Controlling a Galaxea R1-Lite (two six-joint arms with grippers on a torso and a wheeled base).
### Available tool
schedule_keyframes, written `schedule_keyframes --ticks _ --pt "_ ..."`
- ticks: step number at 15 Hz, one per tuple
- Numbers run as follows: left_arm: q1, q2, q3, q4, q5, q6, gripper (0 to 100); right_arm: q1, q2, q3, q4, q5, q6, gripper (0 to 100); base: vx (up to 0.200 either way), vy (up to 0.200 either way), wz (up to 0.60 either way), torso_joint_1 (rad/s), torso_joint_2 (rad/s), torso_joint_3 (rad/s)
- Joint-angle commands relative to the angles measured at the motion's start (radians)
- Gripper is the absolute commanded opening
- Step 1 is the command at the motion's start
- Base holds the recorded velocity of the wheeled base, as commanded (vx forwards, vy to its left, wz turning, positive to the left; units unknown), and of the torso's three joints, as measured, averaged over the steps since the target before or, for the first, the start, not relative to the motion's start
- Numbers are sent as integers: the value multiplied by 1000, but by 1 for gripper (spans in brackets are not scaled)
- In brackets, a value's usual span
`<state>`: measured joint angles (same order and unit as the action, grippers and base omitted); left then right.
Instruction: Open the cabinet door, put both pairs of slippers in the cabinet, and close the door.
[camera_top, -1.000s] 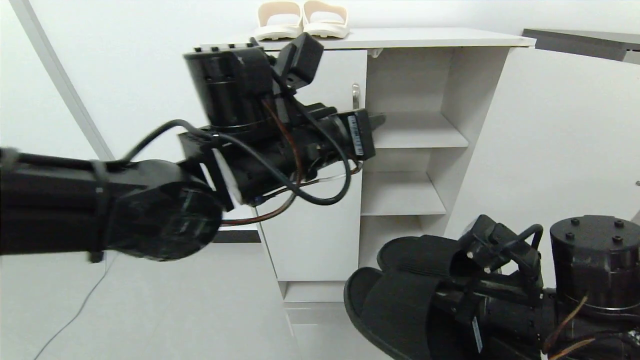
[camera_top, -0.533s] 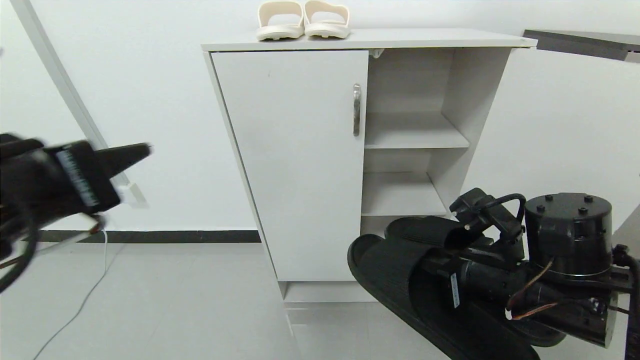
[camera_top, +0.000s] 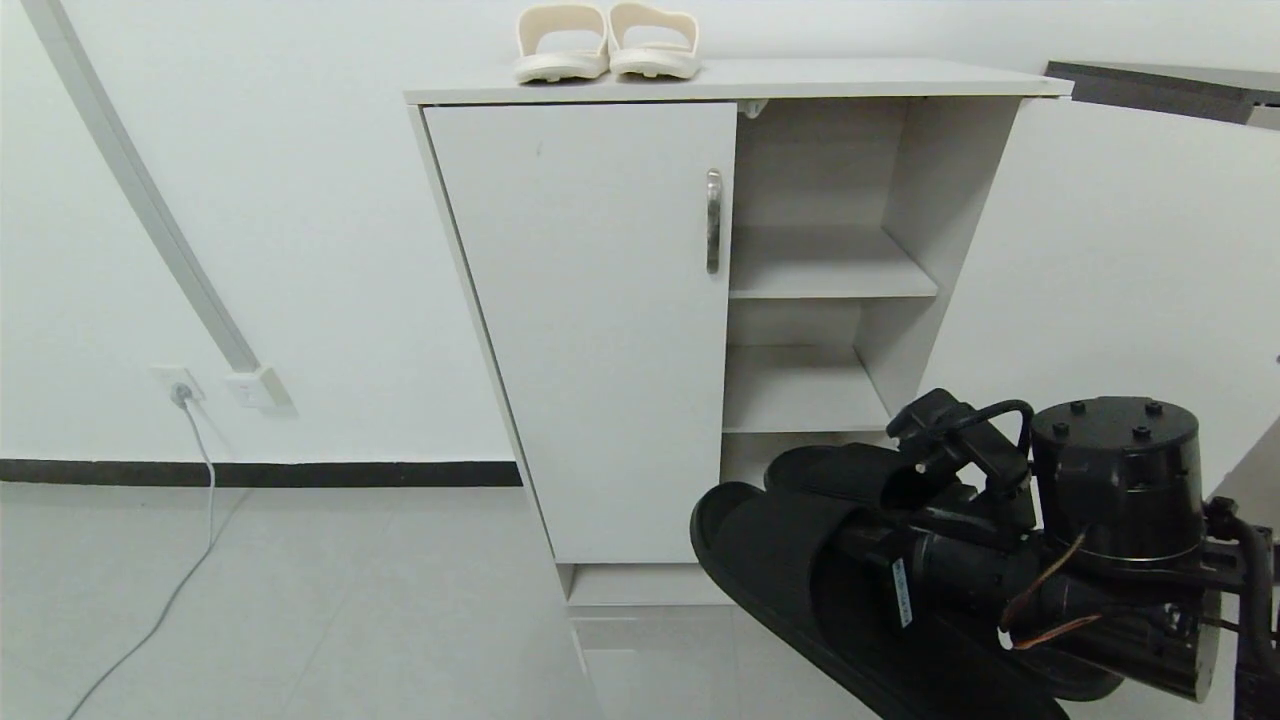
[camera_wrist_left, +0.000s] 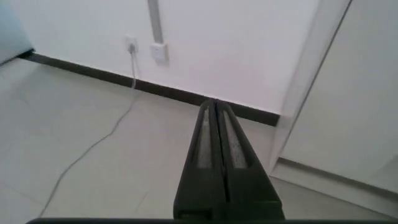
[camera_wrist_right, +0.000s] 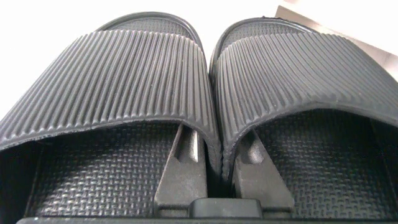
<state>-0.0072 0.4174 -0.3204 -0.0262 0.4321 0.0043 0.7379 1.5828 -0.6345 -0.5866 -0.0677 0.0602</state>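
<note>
With my left pincer swung aside, pressed together, my right pincer pinches the black slippers, toes aimed far-left toward the open cabinet shelf.

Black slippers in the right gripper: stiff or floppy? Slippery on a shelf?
Probably fairly stiff: the black slippers jut from the right gripper without visible sag. Likely light, since one pinch on their inner edges holds both. Textured rubbery surfaces suggest they would drag, not slide, on the shelf.
</note>
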Motion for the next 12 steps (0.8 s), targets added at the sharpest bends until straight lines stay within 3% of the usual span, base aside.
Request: schedule_keyframes --ticks 1,3,5,6,7,9,10,12 --pt "90 -154 123 0 -10 31 0 0 3 2 -1 0 0 0 0 0 0 0 0 0" --pt "89 -236 198 0 -89 53 0 0 5 4 -1 0 0 0 0 0 0 0 0 0" --pt "89 -338 264 -9 -239 82 0 0 5 9 -1 0 -2 0 0 0 0 0 0 0" --pt "89 -333 311 -64 -280 102 0 2 5 10 -1 0 0 0 0 0 0 0 0 0" --pt "89 -333 320 -75 -316 100 0 2 5 12 -2 0 0 0 0 0 0 0 0 0" --pt "87 -330 317 48 -444 95 0 3 5 15 -2 3 -2 0 0 0 0 0 0 0" --pt "75 -333 319 28 -478 86 0 5 8 18 -2 3 -2 0 0 0 0 0 0 0" --pt "-30 -367 319 28 -480 65 0 5 19 18 -10 5 0 0 0 0 0 0 0 0"
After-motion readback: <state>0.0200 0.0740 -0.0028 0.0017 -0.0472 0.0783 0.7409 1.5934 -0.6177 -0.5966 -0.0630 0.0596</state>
